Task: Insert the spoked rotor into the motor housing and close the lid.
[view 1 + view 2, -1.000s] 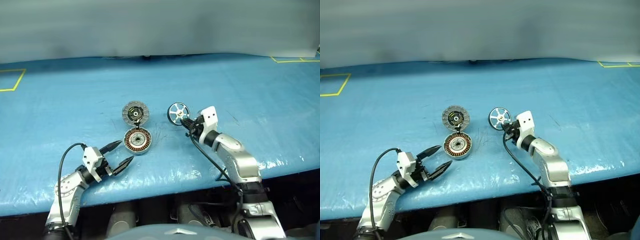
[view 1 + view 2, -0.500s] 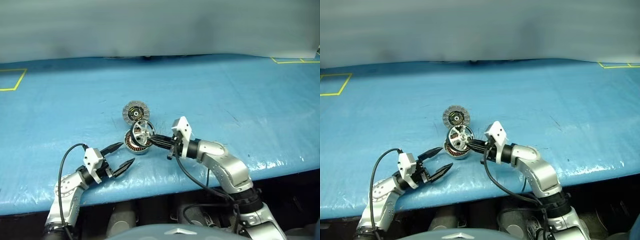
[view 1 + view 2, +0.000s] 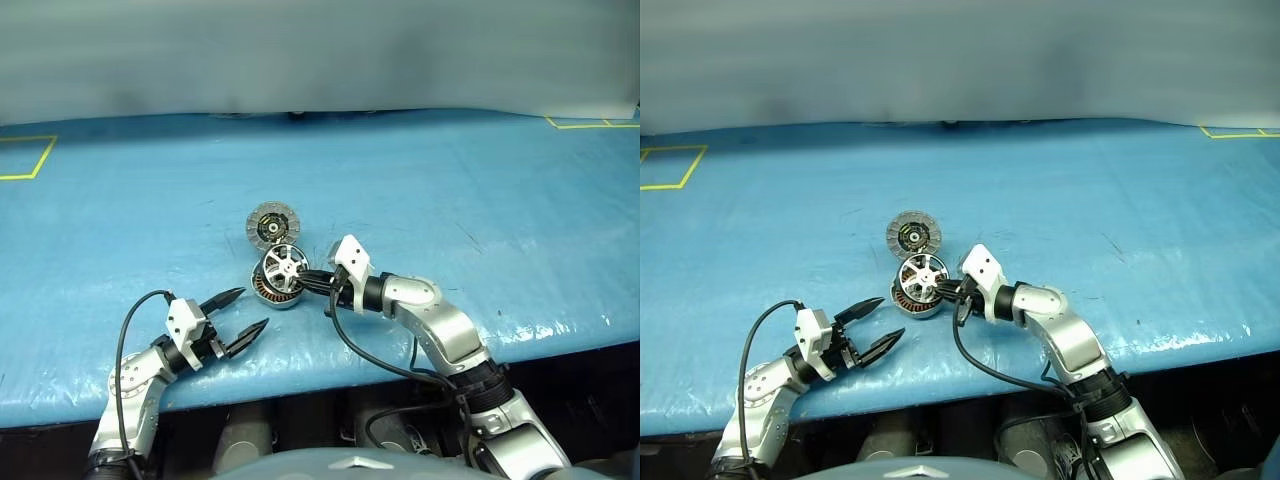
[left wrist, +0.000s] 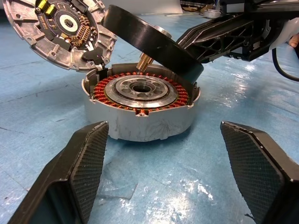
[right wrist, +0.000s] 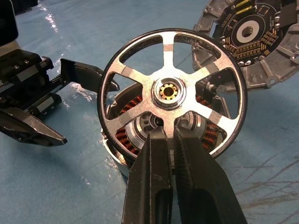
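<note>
A big blue table [image 3: 480, 190] fills the scene, with a grey wall behind it and yellow tape lines near its far corners. There is lots of bare blue room on both sides of the parts, and the near edge of the table runs just behind the two arms. The motor housing [image 4: 140, 109] sits flat on the table near the middle, open side up, so its ring of copper coils shows. The lid [image 3: 272, 224] lies just behind the housing, touching its far rim, with its inside turned toward the camera. The right gripper [image 5: 171, 140] has its two black fingers squeezed tight on a spoke of the spoked rotor [image 5: 172, 91]. The rotor hangs just above the housing, not flat but tipped up on a slant. Its small brass shaft points down toward the hole in the middle of the housing. The left gripper [image 3: 239, 312] hovers near the front edge of the table, a little way in front of the housing, pointing at it. Its fingers [image 4: 81, 168] are spread wide apart and hold nothing.
</note>
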Controlling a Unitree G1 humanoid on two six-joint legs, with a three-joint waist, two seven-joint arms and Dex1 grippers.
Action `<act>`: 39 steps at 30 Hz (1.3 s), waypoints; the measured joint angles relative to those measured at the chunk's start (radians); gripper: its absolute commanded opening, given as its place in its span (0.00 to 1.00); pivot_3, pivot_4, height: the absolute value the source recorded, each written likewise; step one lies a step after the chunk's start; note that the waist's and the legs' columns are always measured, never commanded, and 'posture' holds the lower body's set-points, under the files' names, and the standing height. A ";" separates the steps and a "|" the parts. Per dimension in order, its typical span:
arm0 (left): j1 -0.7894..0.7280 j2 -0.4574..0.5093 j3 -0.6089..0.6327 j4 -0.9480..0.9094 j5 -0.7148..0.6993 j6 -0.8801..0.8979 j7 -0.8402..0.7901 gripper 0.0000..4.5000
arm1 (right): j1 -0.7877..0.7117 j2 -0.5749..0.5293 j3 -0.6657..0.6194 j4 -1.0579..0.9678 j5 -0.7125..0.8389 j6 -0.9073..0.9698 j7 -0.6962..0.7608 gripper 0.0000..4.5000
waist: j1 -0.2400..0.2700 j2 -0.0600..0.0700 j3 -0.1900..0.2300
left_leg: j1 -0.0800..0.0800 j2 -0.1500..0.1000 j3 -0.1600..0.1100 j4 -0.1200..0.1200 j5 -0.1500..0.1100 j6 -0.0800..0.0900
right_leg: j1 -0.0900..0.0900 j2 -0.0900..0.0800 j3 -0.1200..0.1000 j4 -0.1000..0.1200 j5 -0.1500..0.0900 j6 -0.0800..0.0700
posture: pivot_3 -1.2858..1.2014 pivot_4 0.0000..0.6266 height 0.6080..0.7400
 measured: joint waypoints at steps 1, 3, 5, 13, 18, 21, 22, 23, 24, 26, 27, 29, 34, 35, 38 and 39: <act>0.000 0.000 0.000 0.000 0.000 0.000 0.001 0.90 | 0.000 0.000 0.000 0.000 -0.001 0.000 0.000 0.01 | 0.000 0.000 0.000 | 0.000 0.000 0.000 0.000 0.000 0.000 | 0.000 0.000 0.000 0.000 0.000 0.000 | 0.52 0.24 1.00; 0.000 0.000 0.000 0.000 0.000 0.000 0.001 0.90 | 0.000 0.000 0.001 0.001 -0.002 0.000 0.000 0.07 | 0.000 0.000 0.000 | 0.000 0.000 0.000 0.000 0.000 0.000 | 0.000 0.000 0.000 0.000 0.000 0.000 | 0.52 0.24 1.00; 0.000 0.000 0.000 0.000 0.001 -0.001 0.002 0.90 | 0.000 -0.002 0.003 0.000 -0.003 -0.002 0.003 0.18 | 0.000 0.000 0.000 | 0.000 0.000 0.000 0.000 0.000 0.000 | 0.000 0.000 0.000 0.000 0.000 0.000 | 0.52 0.24 1.00; -0.001 0.000 0.000 0.004 0.001 -0.001 0.002 0.90 | 0.000 -0.008 0.011 -0.001 -0.001 -0.010 0.021 0.32 | 0.000 0.000 0.000 | 0.000 0.000 0.000 0.000 0.000 0.000 | 0.000 0.000 0.000 0.000 0.000 0.000 | 0.52 0.24 1.00; -0.001 0.000 0.000 0.009 0.001 -0.002 0.002 0.90 | 0.000 0.008 0.008 -0.001 0.002 -0.011 0.015 0.32 | 0.000 0.000 0.000 | 0.000 0.000 0.000 0.000 0.000 0.000 | 0.000 0.000 0.000 0.000 0.000 0.000 | 0.52 0.24 1.00; -0.002 0.000 0.004 0.009 0.000 -0.005 0.005 0.90 | 0.000 0.028 -0.003 0.004 0.002 -0.019 -0.005 0.32 | 0.000 0.000 0.000 | 0.000 0.000 0.000 0.000 0.000 0.000 | 0.000 0.000 0.000 0.000 0.000 0.000 | 0.52 0.24 1.00; -0.002 0.000 0.006 0.009 0.000 -0.006 0.006 0.90 | 0.000 0.032 -0.007 0.007 0.002 -0.021 -0.010 0.32 | 0.000 0.000 0.000 | 0.000 0.000 0.000 0.001 0.000 0.000 | 0.000 0.000 0.000 0.000 0.000 0.000 | 0.52 0.24 1.00; -0.002 0.000 0.011 0.009 -0.001 -0.007 0.007 0.90 | 0.000 0.036 -0.010 0.011 0.002 -0.021 -0.014 0.29 | 0.000 0.000 0.000 | 0.000 0.000 0.000 0.001 0.000 0.000 | 0.000 0.000 0.000 0.000 0.000 0.000 | 0.52 0.24 1.00; -0.002 0.000 0.018 0.009 -0.001 -0.007 0.008 0.90 | -0.001 0.044 -0.013 0.021 0.001 -0.022 -0.023 0.24 | -0.001 0.000 0.000 | 0.000 0.000 0.000 0.001 0.000 0.000 | 0.000 0.000 0.000 0.000 0.000 0.000 | 0.52 0.24 1.00; -0.002 0.000 0.028 0.009 -0.003 -0.008 0.011 0.90 | -0.003 0.061 -0.013 0.048 -0.005 -0.029 -0.043 0.13 | -0.001 0.000 0.000 | 0.000 0.000 0.000 0.000 0.000 0.000 | 0.000 0.000 0.000 0.000 0.000 0.000 | 0.52 0.24 1.00; -0.003 -0.001 0.032 0.009 -0.004 -0.008 0.012 0.90 | -0.004 0.067 -0.013 0.064 -0.011 -0.032 -0.052 0.05 | -0.001 0.000 0.000 | 0.000 0.000 0.000 0.001 0.000 0.000 | 0.000 0.000 0.000 0.000 0.000 0.000 | 0.52 0.24 1.00; -0.004 -0.001 0.036 0.009 -0.005 -0.009 0.015 0.90 | -0.005 0.074 -0.010 0.086 -0.028 -0.045 -0.065 0.01 | -0.001 0.000 0.000 | 0.000 0.000 0.000 0.001 0.000 0.000 | 0.001 0.000 0.000 0.000 0.000 0.000 | 0.52 0.24 1.00; -0.005 -0.003 0.036 0.009 -0.005 -0.009 0.017 0.90 | -0.010 0.072 0.015 0.093 -0.054 -0.051 -0.066 0.01 | -0.001 -0.001 0.000 | 0.001 0.000 0.000 0.000 0.000 0.000 | 0.001 0.000 0.000 0.001 0.000 0.000 | 0.52 0.24 1.00; -0.005 -0.003 0.036 0.009 -0.005 -0.009 0.018 0.90 | -0.011 0.070 0.021 0.093 -0.066 -0.052 -0.067 0.01 | -0.003 -0.001 0.000 | 0.001 0.000 0.000 0.001 0.000 0.000 | 0.001 0.000 0.000 0.001 0.000 0.000 | 0.52 0.24 1.00; -0.006 -0.004 0.036 0.009 -0.005 -0.009 0.020 0.90 | -0.011 0.067 0.040 0.093 -0.100 -0.066 -0.073 0.01 | -0.005 -0.001 -0.001 | 0.002 0.001 0.000 0.000 0.000 0.000 | 0.002 0.001 0.000 0.001 0.000 0.000 | 0.52 0.24 1.00; -0.007 -0.005 0.036 0.009 -0.005 -0.010 0.021 0.90 | -0.010 0.069 0.041 0.093 -0.104 -0.067 -0.074 0.01 | -0.005 -0.001 -0.001 | 0.002 0.001 0.000 0.000 0.000 0.000 | 0.002 0.001 0.000 0.001 0.000 0.000 | 0.52 0.24 1.00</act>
